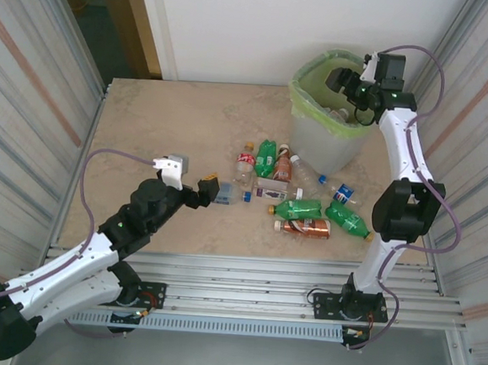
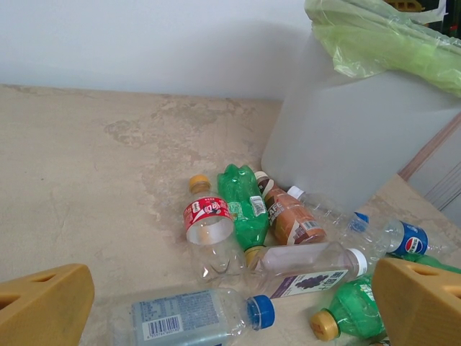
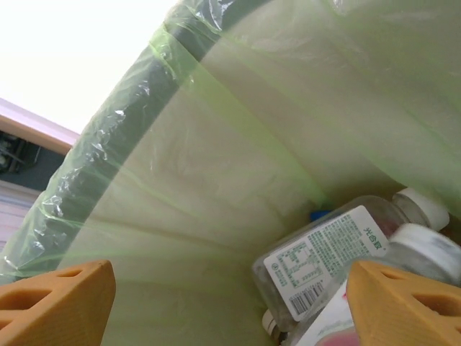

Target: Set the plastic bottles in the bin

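Several plastic bottles lie in a cluster at the middle of the table: a clear one with a red label (image 1: pixel 244 166), green ones (image 1: pixel 265 157) (image 1: pixel 298 209) and a brown one (image 1: pixel 306 228). My left gripper (image 1: pixel 214 189) is open and well above the table at the cluster's left edge. In the left wrist view a clear blue-capped bottle (image 2: pixel 194 317) lies on the table between its fingers (image 2: pixel 43 306), untouched. My right gripper (image 1: pixel 346 82) hangs open over the mouth of the green-lined bin (image 1: pixel 330 113). Below it, inside the bin, lie a clear white-labelled bottle (image 3: pixel 324 263) and a white-capped one (image 3: pixel 425 245).
The bin (image 2: pixel 346 137) stands at the far right of the table, with bottles lying close against its base. Ribbed metal walls (image 1: pixel 31 90) close in both sides. Bare table (image 1: pixel 164 125) stretches left of and behind the cluster.
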`<action>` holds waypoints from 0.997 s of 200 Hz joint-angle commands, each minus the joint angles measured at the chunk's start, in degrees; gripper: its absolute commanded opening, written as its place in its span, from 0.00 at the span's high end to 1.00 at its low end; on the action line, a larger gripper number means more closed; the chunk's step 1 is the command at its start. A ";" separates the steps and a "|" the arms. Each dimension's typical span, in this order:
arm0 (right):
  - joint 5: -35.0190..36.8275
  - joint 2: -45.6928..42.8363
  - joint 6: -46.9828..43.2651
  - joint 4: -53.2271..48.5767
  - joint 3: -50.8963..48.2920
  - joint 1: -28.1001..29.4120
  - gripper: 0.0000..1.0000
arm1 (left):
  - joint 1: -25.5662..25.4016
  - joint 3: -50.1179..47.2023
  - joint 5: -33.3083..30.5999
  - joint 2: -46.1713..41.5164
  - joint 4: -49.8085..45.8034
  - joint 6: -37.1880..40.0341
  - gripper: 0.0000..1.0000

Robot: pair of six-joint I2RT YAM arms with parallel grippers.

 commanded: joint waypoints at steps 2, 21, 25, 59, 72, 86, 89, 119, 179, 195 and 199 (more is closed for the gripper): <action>2.61 -3.81 -2.87 -3.34 2.24 0.16 0.16 | 0.63 -0.41 0.25 -0.15 -0.17 -1.54 0.01; 4.39 -6.18 -3.53 -4.79 2.18 0.17 0.14 | 0.78 -0.23 0.20 0.28 -0.48 -2.07 0.01; 4.75 -6.79 -3.72 -5.07 2.16 0.13 0.14 | 0.80 -0.23 0.18 0.35 -0.54 -2.18 0.01; 8.34 -12.16 -4.73 -8.16 1.44 0.26 0.12 | 1.06 0.17 0.75 1.47 -0.56 -2.25 0.01; 10.26 -14.68 -5.20 -9.49 0.38 0.28 0.10 | 1.23 0.30 1.01 1.97 -0.55 -2.28 0.01; 13.12 -18.10 -5.41 -10.38 -2.06 0.58 0.08 | 1.40 0.48 1.31 2.57 -0.49 -2.25 0.01; 13.66 -18.81 -5.41 -10.49 -2.22 0.61 0.08 | 1.39 0.56 1.32 2.74 -0.43 -2.27 0.01; 18.21 -26.99 -5.84 -11.75 -11.81 0.60 0.05 | 1.94 0.94 2.03 3.79 0.07 -2.34 0.01; 24.79 -41.78 -4.57 -16.61 -28.18 0.32 0.02 | 5.05 3.80 3.34 7.65 -4.01 -3.93 0.01; 26.19 -44.07 -4.12 -18.12 -30.85 0.35 0.01 | 6.62 6.00 5.80 10.22 -7.19 -2.94 0.01; 26.63 -44.69 -3.95 -18.37 -31.50 0.26 0.01 | 7.04 6.72 6.34 10.96 -8.08 -2.48 0.01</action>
